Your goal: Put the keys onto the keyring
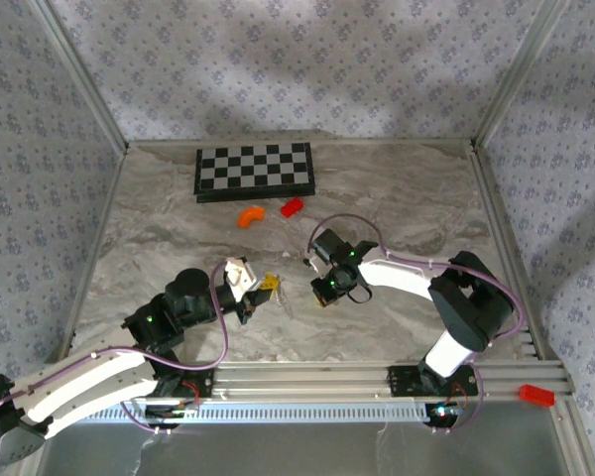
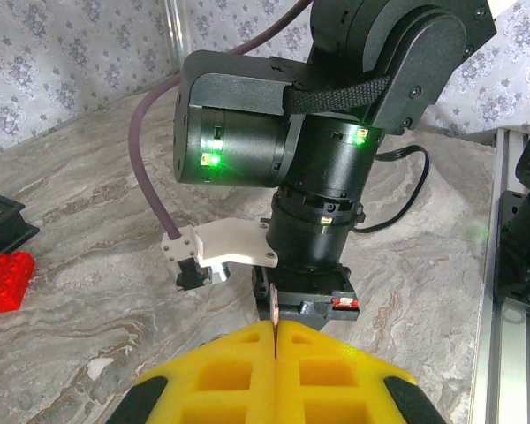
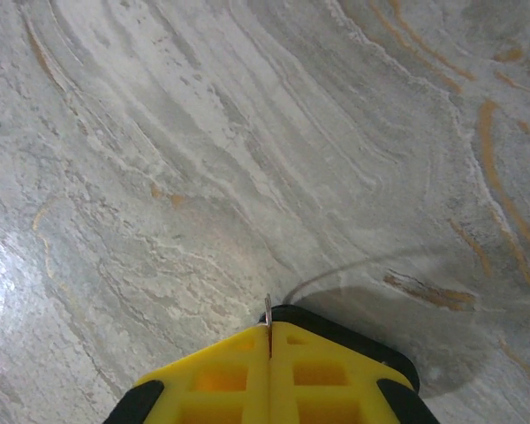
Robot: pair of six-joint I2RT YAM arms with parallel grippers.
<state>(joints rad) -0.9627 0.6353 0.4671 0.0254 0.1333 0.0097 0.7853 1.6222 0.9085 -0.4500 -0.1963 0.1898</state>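
Left claw (image 2: 274, 329) and right claw (image 3: 269, 329), both pinched tight, sit close together near the middle of the marbled surface (image 1: 159, 228).
On the left, the left claw's yellow fingers (image 2: 221, 375) clamp a thin dark sliver seen edge-on, the keyring (image 2: 274, 305) as far as can be told, held up just in front of the right arm (image 2: 274, 141) and its black wrist. To its right, the right claw hangs over bare surface and nips a key (image 3: 268, 309), a silvery sliver with a fine shadow curving off to the right. Farther back lies a checkerboard (image 1: 255, 171), with a curved orange piece (image 1: 250, 215) and a red block (image 1: 293, 206) near each other in front of it.
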